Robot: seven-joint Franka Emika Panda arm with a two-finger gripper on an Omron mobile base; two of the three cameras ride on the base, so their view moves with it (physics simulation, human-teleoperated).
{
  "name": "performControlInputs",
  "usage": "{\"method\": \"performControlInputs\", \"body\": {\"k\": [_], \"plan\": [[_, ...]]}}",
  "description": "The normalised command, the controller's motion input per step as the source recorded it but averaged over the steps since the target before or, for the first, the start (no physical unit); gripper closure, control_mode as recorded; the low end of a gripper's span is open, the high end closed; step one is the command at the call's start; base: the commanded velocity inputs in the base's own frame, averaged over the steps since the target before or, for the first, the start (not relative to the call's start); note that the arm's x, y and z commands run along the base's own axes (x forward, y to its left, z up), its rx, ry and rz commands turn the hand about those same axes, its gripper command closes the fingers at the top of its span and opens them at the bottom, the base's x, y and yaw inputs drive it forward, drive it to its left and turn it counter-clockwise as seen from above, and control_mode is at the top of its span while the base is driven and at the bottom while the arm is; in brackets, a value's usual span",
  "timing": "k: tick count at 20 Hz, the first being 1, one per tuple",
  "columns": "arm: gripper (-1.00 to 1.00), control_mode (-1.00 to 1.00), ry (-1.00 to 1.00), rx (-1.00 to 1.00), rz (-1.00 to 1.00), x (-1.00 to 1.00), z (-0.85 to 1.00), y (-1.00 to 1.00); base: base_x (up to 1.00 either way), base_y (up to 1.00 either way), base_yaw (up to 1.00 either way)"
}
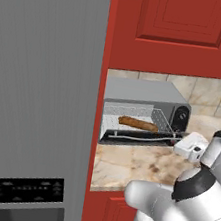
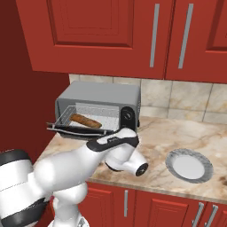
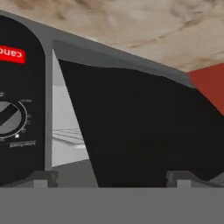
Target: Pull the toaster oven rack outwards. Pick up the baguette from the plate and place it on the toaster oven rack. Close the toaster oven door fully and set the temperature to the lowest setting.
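The baguette (image 1: pixel 138 123) lies on the pulled-out toaster oven rack (image 1: pixel 131 122), above the lowered toaster oven door (image 1: pixel 137 138). The gripper (image 3: pixel 111 178), jaws wide and empty, sits at the door's right front edge beside the control panel (image 3: pixel 19 100), with bare counter (image 2: pixel 177 133) right of the toaster oven (image 2: pixel 99 95)

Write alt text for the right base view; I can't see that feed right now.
The baguette lies on the toaster oven rack, pulled out over the open toaster oven door of the toaster oven. The white arm reaches toward the oven's front. The plate sits bare on the marble counter to the right.
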Motion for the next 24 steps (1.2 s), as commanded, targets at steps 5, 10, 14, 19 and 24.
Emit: {"method": "performControlInputs", "body": {"k": [5, 10, 14, 19, 24], "plan": [[-1.0, -1.0, 0.0, 0.0, -0.33, 0.66, 0.15, 0.65, 0.0, 0.0, 0.0], [-1.0, -1.0, 0.0, 0.0, -0.4, 0.67, 0.0, 0.59, 0.0, 0.0, 0.0], [-1.0, -1.0, 0.0, 0.0, -0.44, 0.7, 0.0, 0.64, 0.0, 0.0, 0.0], [-1.0, -1.0, 0.0, 0.0, -0.5, 0.57, 0.0, 0.57, 0.0, 0.0, 0.0], [-1.0, -1.0, 0.0, 0.0, -0.5, 0.39, 0.01, 0.4, 0.0, 0.0, 0.0]]}}
